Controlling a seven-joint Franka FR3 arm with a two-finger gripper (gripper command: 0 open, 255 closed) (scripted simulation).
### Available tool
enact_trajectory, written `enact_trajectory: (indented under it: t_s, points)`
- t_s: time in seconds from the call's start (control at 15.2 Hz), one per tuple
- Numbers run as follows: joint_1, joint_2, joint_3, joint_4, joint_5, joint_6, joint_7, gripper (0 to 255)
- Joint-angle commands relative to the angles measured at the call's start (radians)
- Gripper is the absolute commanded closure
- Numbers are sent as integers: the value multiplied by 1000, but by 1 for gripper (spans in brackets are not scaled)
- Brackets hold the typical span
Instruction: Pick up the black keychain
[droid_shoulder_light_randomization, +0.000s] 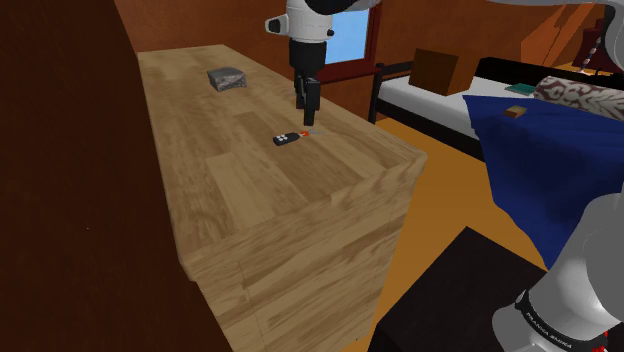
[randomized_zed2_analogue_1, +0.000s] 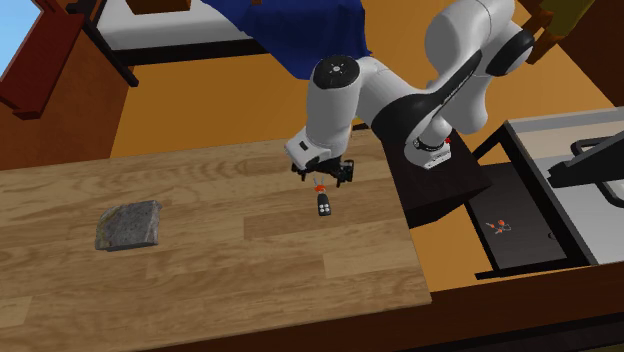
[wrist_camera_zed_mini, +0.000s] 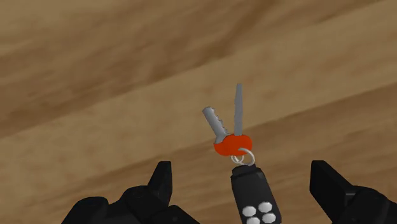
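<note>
Wrist view: claw (wrist_camera_zed_mini: 242, 173), fingers spread wide, holding nothing. Black keychain (wrist_camera_zed_mini: 252, 191), with red tag and two grey keys, lies flat on the wooden worktop (wrist_camera_zed_mini: 95, 76), beneath the claw and between its fingers, untouched by either. Status: claw lined up over it; closing and lifting not yet done.

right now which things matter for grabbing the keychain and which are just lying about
For the job:
- black keychain
- gripper, open above it
- wooden table it lies on

Just lying about:
- grey slab farther along the table
- bed with blue blanket
- brown box on the bed
</note>
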Motion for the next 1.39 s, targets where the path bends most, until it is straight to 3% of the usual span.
enact_trajectory:
  t_s: [0.0, 0.46, 0.53, 1.12, 1.32]
  points:
    - [2, 7, 3, -10, -2, 17, -11, 0]
    - [1, -1, 2, -96, -1, 94, -13, 0]
    - [1, 0, 2, -95, -1, 94, -13, 255]
    - [1, -1, 2, -95, -1, 94, -13, 255]
    - [2, 3, 2, -51, -1, 53, -12, 255]
